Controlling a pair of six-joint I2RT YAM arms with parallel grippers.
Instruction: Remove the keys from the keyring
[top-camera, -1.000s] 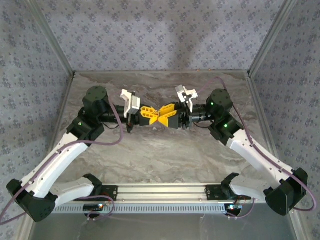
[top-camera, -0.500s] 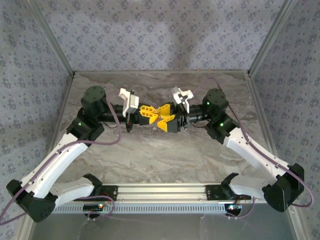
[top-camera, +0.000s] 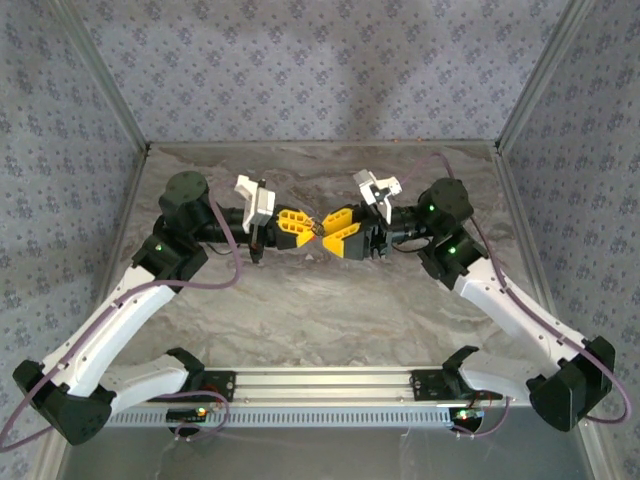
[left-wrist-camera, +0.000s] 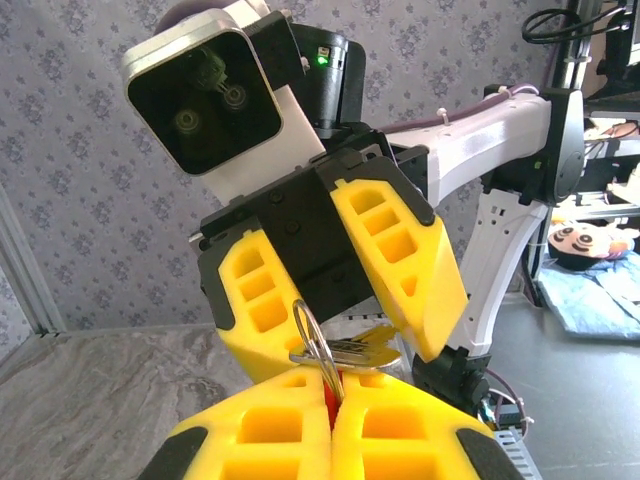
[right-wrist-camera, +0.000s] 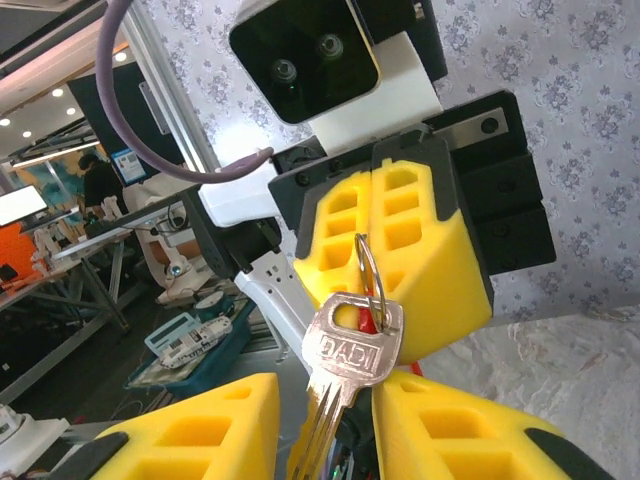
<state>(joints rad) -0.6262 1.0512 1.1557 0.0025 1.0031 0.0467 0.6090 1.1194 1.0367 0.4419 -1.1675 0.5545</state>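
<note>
Top external view, middle of the frame, entries running left to right; both arms meet above the marbled table (top-camera: 320, 330).

1. Left gripper (top-camera: 310, 229). Yellow fingers pressed flat together, clamped on the red tag of the keyring. Nothing else is in its grasp.

2. Keyring (right-wrist-camera: 370, 322). Small red tag with a thin silvery split ring standing out of the closed left fingertips, centre of the right wrist view. Judged very light, stiff and springy. The wire is smooth and too thin for a broad pad to pinch reliably. The tag is the better place to anchor it, as it is anchored now.

3. Key (right-wrist-camera: 350, 352). Silvery, flat, with a stamped bow. It hangs from the ring through its hole, blade pointing down and slightly left. Judged rigid, light and slick on its faces, free to swing and twist on the ring. Best taken across the flat bow, close to the hole, so it can be steered round the ring's coil.

4. Right gripper (top-camera: 328, 232). Jaws parted in a V, with the key blade hanging in the gap between them. Whether either pad touches the blade cannot be made out; no firm pinch is evident.
</note>
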